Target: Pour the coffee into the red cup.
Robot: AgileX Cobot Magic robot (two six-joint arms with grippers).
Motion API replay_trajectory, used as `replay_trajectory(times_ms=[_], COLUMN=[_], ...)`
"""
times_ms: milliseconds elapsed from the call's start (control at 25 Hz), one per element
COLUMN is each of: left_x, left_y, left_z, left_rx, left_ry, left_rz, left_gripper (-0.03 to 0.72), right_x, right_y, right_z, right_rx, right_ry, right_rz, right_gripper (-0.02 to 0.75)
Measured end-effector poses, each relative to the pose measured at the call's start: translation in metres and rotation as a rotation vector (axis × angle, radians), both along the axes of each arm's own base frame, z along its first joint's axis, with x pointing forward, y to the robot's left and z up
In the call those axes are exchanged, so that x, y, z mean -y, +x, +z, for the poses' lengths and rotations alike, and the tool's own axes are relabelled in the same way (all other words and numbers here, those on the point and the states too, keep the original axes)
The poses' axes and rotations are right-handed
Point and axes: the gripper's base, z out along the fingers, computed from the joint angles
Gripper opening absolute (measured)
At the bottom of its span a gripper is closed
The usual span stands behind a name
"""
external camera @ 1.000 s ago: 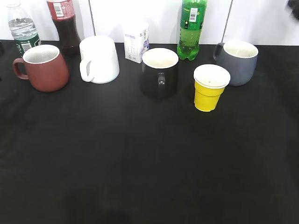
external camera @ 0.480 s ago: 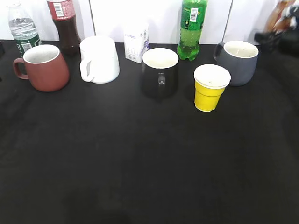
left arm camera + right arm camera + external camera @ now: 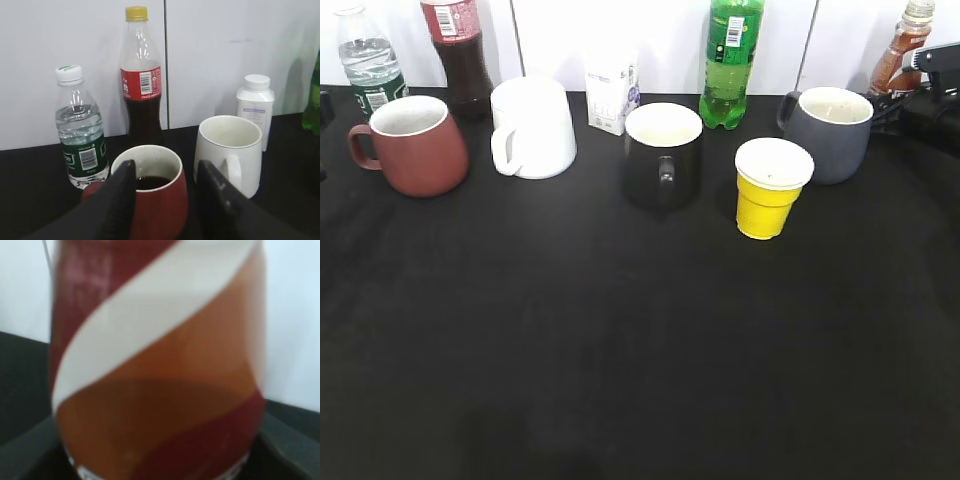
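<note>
The red cup (image 3: 415, 150) stands at the back left of the black table, handle to the left. In the left wrist view the red cup (image 3: 159, 212) holds some dark liquid. My left gripper (image 3: 166, 197) is open, high up and short of the cup, not closed on it. The coffee bottle (image 3: 905, 45), brown with a red-and-white label, is upright at the far back right. It fills the right wrist view (image 3: 160, 390). My right gripper (image 3: 912, 88) is shut on it, low on the body.
Along the back stand a water bottle (image 3: 365, 60), a cola bottle (image 3: 458, 50), a white mug (image 3: 532, 128), a small white container (image 3: 612, 90), a black mug (image 3: 662, 155), a green bottle (image 3: 730, 60), a yellow paper cup (image 3: 770, 188) and a grey mug (image 3: 830, 132).
The right arm has come into view at the back right with the coffee bottle, which now stands upright behind the grey mug. The cups have not moved.
</note>
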Motion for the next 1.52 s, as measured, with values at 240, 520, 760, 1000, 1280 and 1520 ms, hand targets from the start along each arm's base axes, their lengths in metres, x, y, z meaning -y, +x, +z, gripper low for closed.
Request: replay_trajectory(times_ms=[240, 520, 760, 1000, 1280, 1520], left_x=[0.0, 0.0, 0.0, 0.0, -0.001, 0.015], left_y=[0.0, 0.0, 0.0, 0.0, 0.001, -0.002], left_z=[0.0, 0.0, 0.0, 0.0, -0.004, 0.015], left_rx=[0.0, 0.0, 0.0, 0.001, -0.12, -0.273], left_ry=[0.0, 0.001, 0.002, 0.004, 0.047, 0.118], left_rz=[0.0, -0.001, -0.002, -0.004, 0.013, -0.026], left_gripper=[0.311, 0.311, 0.311, 0.311, 0.311, 0.311], right_x=[0.0, -0.003, -0.002, -0.002, -0.002, -0.056], right_y=[0.0, -0.013, -0.018, -0.041, -0.08, -0.122], right_z=[0.002, -0.007, -0.003, 0.012, 0.072, 0.143], right_rx=[0.014, -0.039, -0.068, -0.134, -0.161, -0.408], right_ry=[0.011, 0.022, 0.013, -0.008, -0.08, -0.267], right_rz=[0.002, 0.009, -0.013, -0.043, -0.104, -0.251], right_gripper=[0.589, 0.589, 0.59, 0.589, 0.589, 0.589])
